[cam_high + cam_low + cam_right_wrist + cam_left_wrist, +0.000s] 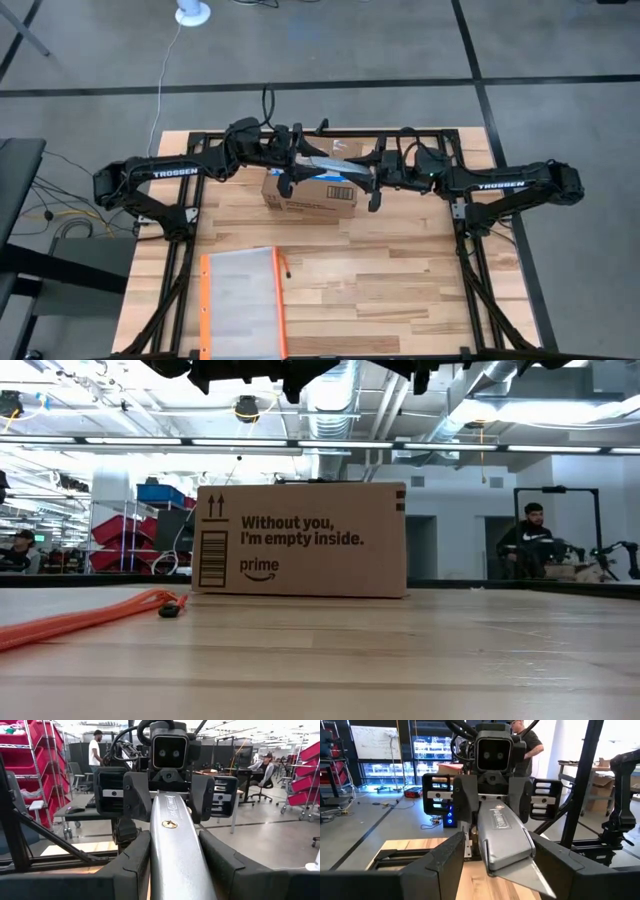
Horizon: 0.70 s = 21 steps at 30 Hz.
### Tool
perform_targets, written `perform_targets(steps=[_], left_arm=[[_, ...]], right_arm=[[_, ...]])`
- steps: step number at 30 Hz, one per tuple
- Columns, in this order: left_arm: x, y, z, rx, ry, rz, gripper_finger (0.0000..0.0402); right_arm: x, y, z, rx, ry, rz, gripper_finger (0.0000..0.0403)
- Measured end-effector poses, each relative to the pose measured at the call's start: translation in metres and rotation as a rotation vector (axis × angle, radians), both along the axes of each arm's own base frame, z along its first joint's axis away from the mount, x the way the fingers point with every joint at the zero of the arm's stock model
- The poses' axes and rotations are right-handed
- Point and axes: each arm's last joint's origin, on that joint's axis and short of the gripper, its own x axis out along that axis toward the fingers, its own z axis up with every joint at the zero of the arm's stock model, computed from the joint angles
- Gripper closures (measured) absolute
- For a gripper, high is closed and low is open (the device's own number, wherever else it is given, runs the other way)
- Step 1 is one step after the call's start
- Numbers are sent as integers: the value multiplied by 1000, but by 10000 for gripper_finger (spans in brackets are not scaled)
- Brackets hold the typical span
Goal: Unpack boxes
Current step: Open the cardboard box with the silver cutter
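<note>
From above: brown corrugated cardboard box (312, 194) with blue-and-white tape and black print, set at the far middle of the pale wooden slatted counter (400, 270). Directly over its top, both dark arms meeting, the left hand (297, 165) open around one end and the right hand (372, 180) clenched on the other end of one long silver-grey utility knife (330, 166) held level above the box. Nearer the front left, well apart from the box, a clear flat pouch with orange edging (240, 300). Grey floor with dark lines around the counter.

At counter height: box (300, 540) upright, closed, printed "Without you, I'm empty inside." with arrows and a barcode; only dark undersides of the arms at the upper edge, clear of the box. Orange pouch edge (80, 620) lying to one side. Behind, an open workshop with red bins and a seated person (530, 540).

Left wrist: own fingers (445, 865) open around the knife's pointed grey end (505, 840), the right hand (492, 812) opposite; whether a blade is exposed, hard to tell.

Right wrist: own fingers (132, 865) gripping the silver handle (175, 850), the left hand (170, 795) facing. Red shelving and people beyond.
</note>
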Motion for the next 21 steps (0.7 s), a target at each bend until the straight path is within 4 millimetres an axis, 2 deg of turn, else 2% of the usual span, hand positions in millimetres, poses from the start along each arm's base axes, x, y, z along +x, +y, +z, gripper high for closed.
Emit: perform_targets(steps=[12,21], left_arm=[[4,-12,0,14,-1,-20,214],[5,-12,-2,11,7,-14,214]], right_arm=[[7,0,-7,2,15,8,287],[7,0,-3,-5,-17,8,287]])
